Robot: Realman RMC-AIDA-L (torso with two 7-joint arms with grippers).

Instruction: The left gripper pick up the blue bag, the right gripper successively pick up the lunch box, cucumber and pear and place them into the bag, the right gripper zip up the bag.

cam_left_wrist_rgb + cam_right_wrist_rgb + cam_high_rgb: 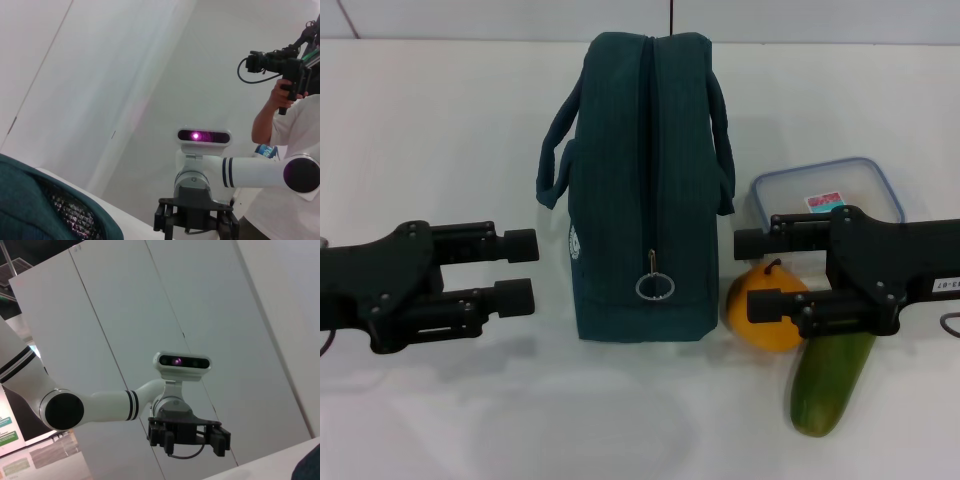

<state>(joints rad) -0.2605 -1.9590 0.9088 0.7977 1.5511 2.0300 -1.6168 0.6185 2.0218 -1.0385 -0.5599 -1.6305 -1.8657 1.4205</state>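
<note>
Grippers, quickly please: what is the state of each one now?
Left gripper: open, holding nothing, left of the blue bag.
Right gripper: open, holding nothing, above the pear.

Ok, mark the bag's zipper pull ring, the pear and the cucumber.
zipper pull ring [655,287], head view, on the metal ring.
pear [742,315], head view, its orange side.
cucumber [828,388], head view, mid-body.

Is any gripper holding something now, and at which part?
Nothing is held. The left gripper and right gripper are both open, one on each side of the bag, not touching it.
</note>
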